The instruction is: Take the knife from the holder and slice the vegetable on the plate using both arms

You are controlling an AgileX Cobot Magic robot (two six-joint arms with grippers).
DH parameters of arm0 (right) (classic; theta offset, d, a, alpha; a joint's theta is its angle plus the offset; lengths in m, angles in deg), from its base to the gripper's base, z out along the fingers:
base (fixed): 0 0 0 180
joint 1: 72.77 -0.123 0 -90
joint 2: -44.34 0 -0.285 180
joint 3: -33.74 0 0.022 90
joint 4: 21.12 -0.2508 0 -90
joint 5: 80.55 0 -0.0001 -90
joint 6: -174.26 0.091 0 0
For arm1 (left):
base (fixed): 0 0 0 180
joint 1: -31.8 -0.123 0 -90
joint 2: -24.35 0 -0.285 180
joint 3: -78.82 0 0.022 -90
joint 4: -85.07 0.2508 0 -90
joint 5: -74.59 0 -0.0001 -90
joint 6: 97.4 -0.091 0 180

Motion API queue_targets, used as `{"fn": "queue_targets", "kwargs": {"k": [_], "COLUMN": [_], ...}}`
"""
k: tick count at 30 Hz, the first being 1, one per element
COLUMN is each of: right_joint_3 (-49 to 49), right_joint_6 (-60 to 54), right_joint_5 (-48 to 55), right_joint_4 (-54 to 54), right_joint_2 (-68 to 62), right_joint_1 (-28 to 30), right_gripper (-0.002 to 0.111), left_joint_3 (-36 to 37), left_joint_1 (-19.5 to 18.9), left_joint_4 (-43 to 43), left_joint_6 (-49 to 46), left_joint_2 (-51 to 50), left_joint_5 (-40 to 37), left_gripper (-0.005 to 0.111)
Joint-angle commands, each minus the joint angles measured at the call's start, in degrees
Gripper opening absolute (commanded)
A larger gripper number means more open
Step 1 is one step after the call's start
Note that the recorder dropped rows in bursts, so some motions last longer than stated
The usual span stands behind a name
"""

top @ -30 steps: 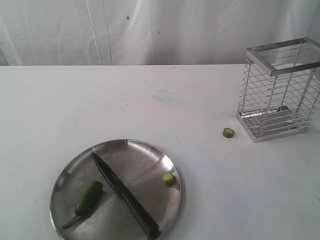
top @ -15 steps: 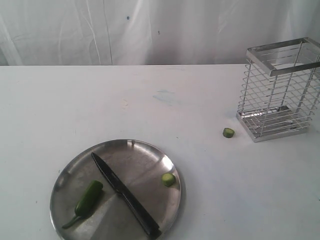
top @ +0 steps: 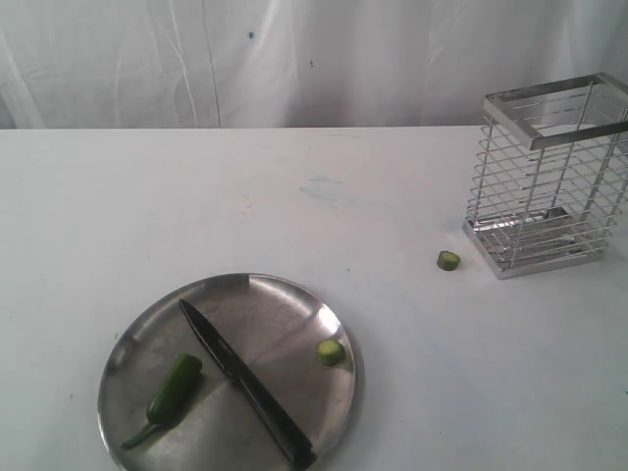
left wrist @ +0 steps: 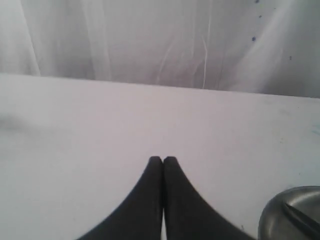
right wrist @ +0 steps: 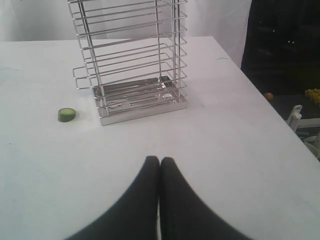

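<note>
Nothing has shifted since a second ago: knife, chili, slices and basket all lie exactly where they did, and neither arm shows in the exterior view.

At the lower left of that view sits the plate (top: 132,343), shiny and scuffed. Across it runs the knife (top: 243,381), diagonal, its dark tip pointing toward the upper left and its black handle reaching down to the plate's lower right rim. To the left of the blade lies the vegetable (top: 169,391), a green chili with its cut end toward the knife and its thin stem trailing to the lower left; it looks just beside the blade, and I cannot tell whether they touch. One round green slice (top: 331,351) rests near the plate's right rim. A second slice (top: 448,260) lies on the white table (top: 314,206), just left of the holder (top: 545,177), the chrome wire basket standing upright at the right edge of the frame.

In the left wrist view, the left gripper (left wrist: 163,160) has its two black fingers pressed together with nothing between them, over bare table; the plate's rim shows in the lower right corner of that picture. In the right wrist view, the right gripper (right wrist: 160,160) is likewise closed tip to tip on nothing, with the holder and the stray slice ahead of it, well apart.
</note>
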Motion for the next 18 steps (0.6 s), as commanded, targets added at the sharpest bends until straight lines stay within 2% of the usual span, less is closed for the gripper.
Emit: {"fn": "queue_targets", "kwargs": {"k": [1, 3, 4, 8, 13, 18], "right_joint_3": [-0.11, -0.11, -0.11, -0.11, -0.11, -0.11], "right_joint_6": [0.08, 0.08, 0.08, 0.08, 0.08, 0.08], "right_joint_5": [-0.08, -0.08, -0.08, -0.08, -0.08, -0.08], "right_joint_4": [-0.08, -0.02, -0.02, -0.02, -0.02, -0.02], "right_joint_2": [0.27, 0.27, 0.27, 0.27, 0.27, 0.27], "right_joint_1": [-0.17, -0.17, -0.17, -0.17, -0.17, -0.17], "right_gripper": [0.000, 0.000, 0.000, 0.000, 0.000, 0.000], "left_joint_3": [5.03, 5.03, 5.03, 5.03, 5.03, 5.03], "left_joint_1": [0.39, 0.53, 0.83, 4.81, 12.21, 12.75], "left_joint_4": [2.35, 3.25, 3.53, 2.88, 1.76, 11.19], "left_joint_6": [4.26, 2.83, 2.22, 1.70, -0.31, -0.19], "left_joint_2": [0.29, 0.29, 0.29, 0.29, 0.29, 0.29], "left_joint_5": [-5.20, -15.32, -17.97, -18.44, -18.37, -16.77], "left_gripper": [0.000, 0.000, 0.000, 0.000, 0.000, 0.000]}}
